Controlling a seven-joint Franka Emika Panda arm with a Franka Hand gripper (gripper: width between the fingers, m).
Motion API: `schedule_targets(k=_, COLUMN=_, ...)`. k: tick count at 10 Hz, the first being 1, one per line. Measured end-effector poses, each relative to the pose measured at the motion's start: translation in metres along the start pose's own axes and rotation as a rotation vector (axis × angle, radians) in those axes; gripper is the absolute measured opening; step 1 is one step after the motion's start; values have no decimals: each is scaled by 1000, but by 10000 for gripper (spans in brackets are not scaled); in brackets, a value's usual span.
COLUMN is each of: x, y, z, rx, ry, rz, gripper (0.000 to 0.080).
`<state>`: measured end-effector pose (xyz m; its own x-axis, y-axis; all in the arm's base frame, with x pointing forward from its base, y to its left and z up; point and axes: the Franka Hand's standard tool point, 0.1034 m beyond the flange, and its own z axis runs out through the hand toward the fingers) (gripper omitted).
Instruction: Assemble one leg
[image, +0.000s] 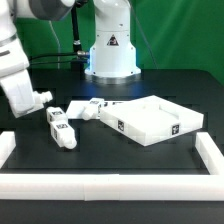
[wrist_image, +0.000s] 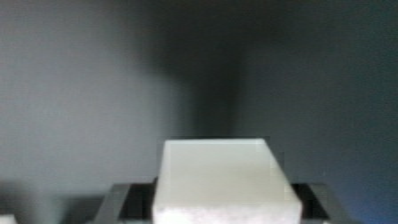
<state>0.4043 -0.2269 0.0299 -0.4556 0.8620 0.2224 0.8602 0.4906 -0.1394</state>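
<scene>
One chunky white plastic leg (image: 62, 128) is sitting between the gripper's (image: 46, 106) jaws, pointing away from them; they are pinching it.

This is a robotics lab bench. The arm's white base (image: 110, 50) stands on a black tabletop (image: 110, 160), well beyond the jaws of the gripper (image: 40, 100), and a green curtain (image: 180, 30) hangs behind it as a plain backdrop. Low white rails (image: 110, 185) fence the work area around the jaws. Away from the jaws, toward the exterior view's right, lies a white panel (image: 150, 112) bearing printed black-and-white marker tags (image: 119, 124) — test-rig fittings, not household ones.
</scene>
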Motion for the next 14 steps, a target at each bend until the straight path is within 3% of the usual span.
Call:
schedule_targets(k=3, x=-18, y=-7, z=16, rx=-1, ry=20, rz=31, gripper=284)
schedule_targets(k=5, x=-29, y=-6, z=16, rx=-4, ry=19, rz=41, gripper=284)
schedule_targets(k=9, x=-29, y=-6, z=16, rx=-5, ry=19, rz=53, gripper=284)
schedule_targets(k=11, x=-29, y=-6, z=16, rx=-5, ry=20, rz=53, gripper=563)
schedule_targets(k=12, x=-29, y=-6, z=16, rx=-5, ry=19, rz=53, gripper=632)
schedule_targets(k=13, x=-29, y=-4, z=13, rx=-9, ry=11, rz=71, gripper=632)
schedule_targets(k=14, x=-24, y=0, z=-6, rx=-29, ry=-25, rz=122, gripper=644)
